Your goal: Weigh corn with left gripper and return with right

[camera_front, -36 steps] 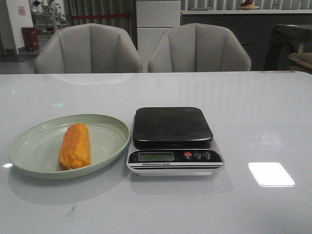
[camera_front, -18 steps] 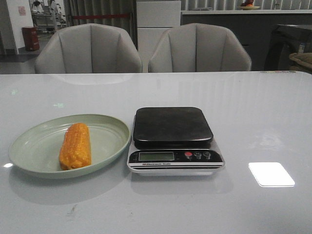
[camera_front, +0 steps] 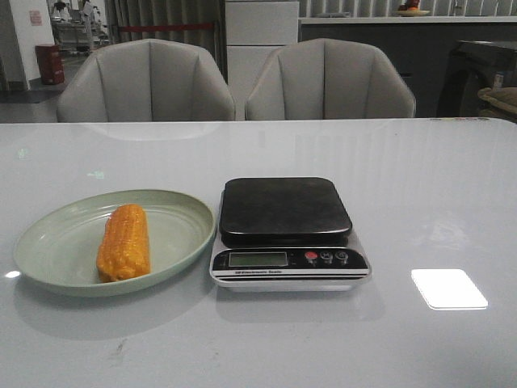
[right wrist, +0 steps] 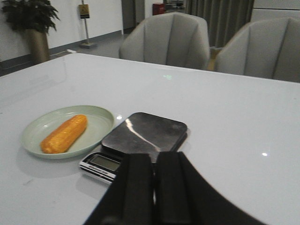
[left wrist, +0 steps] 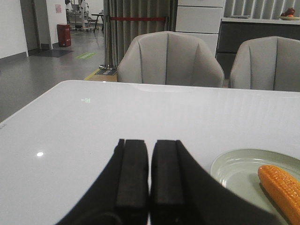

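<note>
Corn sits on the plate at the kitchen scale's 9 o'clock, platform bare; either unweighed or already returned. Both grippers' fingers pressed together, empty.

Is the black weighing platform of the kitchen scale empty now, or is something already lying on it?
Empty. The black square weighing platform is bare, and the orange corn cob lies in the pale green oval plate beside the scale.

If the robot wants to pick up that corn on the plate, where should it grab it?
Probably across the middle of the corn, coming straight down from above. It lies flat on the plate, its length running away from the robot, so its long sides are free while the shallow rim blocks a low approach. The left end effector, now shut, must open first.
</note>
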You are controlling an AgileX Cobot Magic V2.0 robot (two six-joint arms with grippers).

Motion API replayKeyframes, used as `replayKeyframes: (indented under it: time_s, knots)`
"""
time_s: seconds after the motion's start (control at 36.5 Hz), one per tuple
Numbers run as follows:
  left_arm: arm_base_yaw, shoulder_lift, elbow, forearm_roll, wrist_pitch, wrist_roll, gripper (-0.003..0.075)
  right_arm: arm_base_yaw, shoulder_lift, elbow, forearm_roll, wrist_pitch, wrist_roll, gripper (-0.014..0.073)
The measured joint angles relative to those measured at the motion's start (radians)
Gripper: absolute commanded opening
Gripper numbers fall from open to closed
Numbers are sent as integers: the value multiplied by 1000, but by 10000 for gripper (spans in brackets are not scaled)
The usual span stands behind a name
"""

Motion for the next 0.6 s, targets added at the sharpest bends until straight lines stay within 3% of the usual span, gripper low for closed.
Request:
replayKeyframes:
  time_s: [0.27,0.6]
  knots:
    - [0,0,0,0,0,2,114,-361,-9,121,0,-138,0,164]
    - [0,0,0,0,-2,2,114,-420,-129,161,0,-220,0,164]
